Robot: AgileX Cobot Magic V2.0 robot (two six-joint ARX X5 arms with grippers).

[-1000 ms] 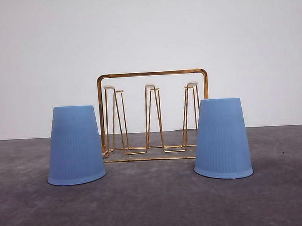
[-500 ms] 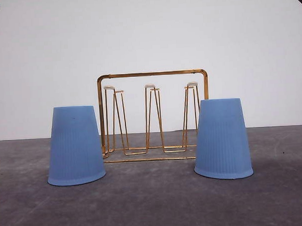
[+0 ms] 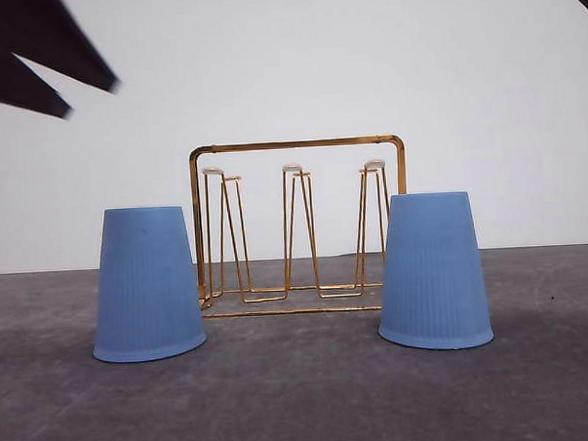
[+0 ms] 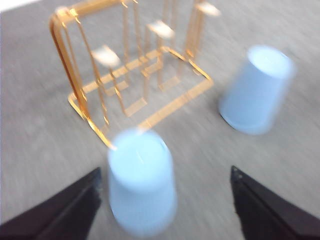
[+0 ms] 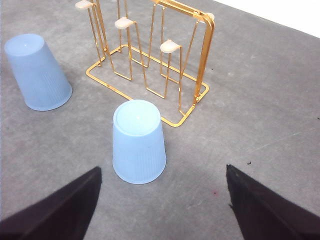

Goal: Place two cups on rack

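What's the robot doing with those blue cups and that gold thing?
It wants to put two light-blue ribbed plastic cups on the gold wire rack. Nothing is picked up yet. Both cups stand upside down on the grey table, the left cup and the right cup, one at each end of the rack. The left gripper is open above the left cup. The right gripper is open above the right cup. The rack's white-tipped prongs are bare.

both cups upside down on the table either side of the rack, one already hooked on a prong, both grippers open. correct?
Not quite: neither cup is on a prong. The front view shows the left cup and right cup both standing upside down on the table, flanking the rack. The left gripper and right gripper are open.
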